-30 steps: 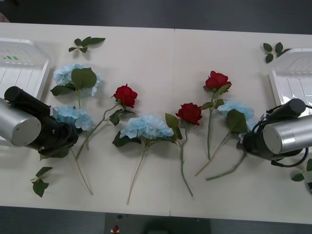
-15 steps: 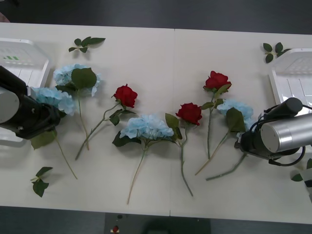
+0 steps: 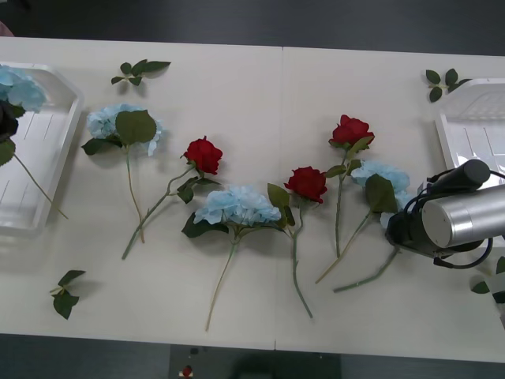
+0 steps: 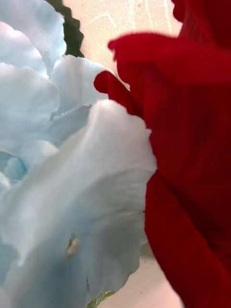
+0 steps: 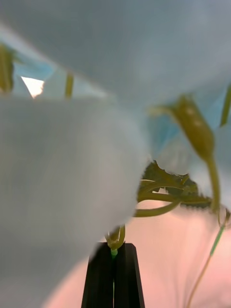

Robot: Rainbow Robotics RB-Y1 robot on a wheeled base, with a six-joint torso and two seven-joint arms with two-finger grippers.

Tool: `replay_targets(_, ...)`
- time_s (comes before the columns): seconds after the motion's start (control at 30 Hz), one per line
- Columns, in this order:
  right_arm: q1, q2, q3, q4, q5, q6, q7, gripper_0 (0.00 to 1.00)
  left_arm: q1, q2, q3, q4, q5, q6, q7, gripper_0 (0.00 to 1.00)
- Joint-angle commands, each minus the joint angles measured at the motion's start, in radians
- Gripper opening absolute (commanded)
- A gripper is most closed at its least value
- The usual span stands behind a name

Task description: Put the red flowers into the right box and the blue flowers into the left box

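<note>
1. The blue flower (image 3: 17,87) that lay on the table beside the left arm a second ago is now lifted and hangs over the left box (image 3: 43,170) at the far-left edge, its stem trailing down toward the box's near-right rim.
2. The left gripper (image 5: 113,269) has its black fingers pressed together on the thin green stalk just under the pale bloom, so the hold looks secure.
3. My reading is that this flower is at the point of release; one blue cluster is nearly delivered and the rest of the sorting lies ahead.
4. Three blue flowers (image 3: 237,207) lie on the table: one far-left beside the box, one in the middle, one at the right under the right arm.
5. Three red flowers (image 3: 203,154) lie between them in the front view, and red petals press against blue ones before the right wrist camera.
6. The right gripper sits low over that right-hand cluster, unmoved; I cannot tell how far its fingers stand apart.
7. The right box (image 3: 473,130) at the far-right edge holds nothing visible.
8. Open table lies near the front edge; the trailing stem may catch the left box's rim, and the right-hand stems cross closely.
</note>
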Motion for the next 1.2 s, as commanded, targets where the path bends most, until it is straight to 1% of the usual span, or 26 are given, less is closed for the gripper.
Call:
replay_targets(0.03, -0.007, 0.009, 0.007, -0.003, -0.001, -0.004, -0.046, 0.00, -0.077, 0.032, -0.015, 0.141, -0.024, -0.108, -0.088, 0.00)
replay_targets(0.13, -0.007, 0.009, 0.007, -0.004, -0.001, -0.001, -0.046, 0.00, -0.095, 0.032, -0.015, 0.253, -0.034, -0.202, -0.165, 0.00)
replay_targets(0.27, -0.009, 0.002, 0.006, -0.030, 0.011, 0.024, -0.048, 0.00, -0.100, 0.032, -0.015, 0.362, -0.054, -0.332, -0.246, 0.00)
replay_targets(0.4, -0.007, -0.023, 0.003, -0.115, 0.010, 0.104, -0.061, 0.00, -0.101, 0.030, -0.015, 0.451, -0.077, -0.412, -0.325, 0.00)
replay_targets(0.5, -0.006, -0.052, 0.000, -0.193, 0.005, 0.180, -0.075, 0.00, -0.101, 0.030, -0.015, 0.477, -0.076, -0.421, -0.375, 0.00)
replay_targets(0.53, -0.006, -0.058, 0.000, -0.208, 0.002, 0.196, -0.077, 0.00, -0.101, 0.030, -0.015, 0.479, -0.076, -0.421, -0.383, 0.03)
replay_targets(0.57, -0.006, -0.072, -0.002, -0.237, -0.004, 0.223, -0.086, 0.00, -0.101, 0.032, -0.015, 0.480, -0.077, -0.421, -0.394, 0.22)
replay_targets(0.67, -0.006, -0.120, -0.007, -0.322, -0.042, 0.292, -0.140, 0.00, -0.101, 0.032, -0.015, 0.480, -0.082, -0.421, -0.398, 0.49)
replay_targets(0.7, -0.006, -0.127, -0.010, -0.337, -0.050, 0.305, -0.149, 0.00, -0.101, 0.030, -0.015, 0.480, -0.083, -0.421, -0.398, 0.53)
replay_targets(0.73, -0.006, -0.143, -0.022, -0.366, -0.072, 0.328, -0.166, 0.00, -0.101, 0.032, -0.015, 0.482, -0.083, -0.421, -0.398, 0.62)
replay_targets(0.83, -0.006, -0.170, -0.066, -0.423, -0.121, 0.378, -0.170, 0.00, -0.101, 0.030, -0.015, 0.480, -0.083, -0.421, -0.400, 0.78)
replay_targets(0.87, -0.006, -0.181, -0.097, -0.454, -0.148, 0.404, -0.167, 0.00, -0.101, 0.032, -0.015, 0.480, -0.083, -0.426, -0.403, 0.88)
replay_targets(0.93, -0.006, -0.195, -0.142, -0.492, -0.179, 0.436, -0.163, 0.00, -0.101, 0.030, -0.015, 0.482, -0.083, -0.433, -0.404, 0.99)
replay_targets(1.0, -0.007, -0.219, -0.201, -0.532, -0.220, 0.463, -0.155, 0.00, -0.101, 0.030, -0.015, 0.480, -0.082, -0.438, -0.407, 1.00)
replay_targets(1.1, -0.007, -0.256, -0.283, -0.557, -0.272, 0.464, -0.126, 0.00, -0.101, 0.030, -0.015, 0.480, -0.060, -0.449, -0.410, 1.00)
replay_targets(1.2, -0.007, -0.296, -0.405, -0.543, -0.326, 0.461, -0.006, 0.00, -0.101, 0.030, -0.015, 0.469, -0.005, -0.462, -0.415, 1.00)
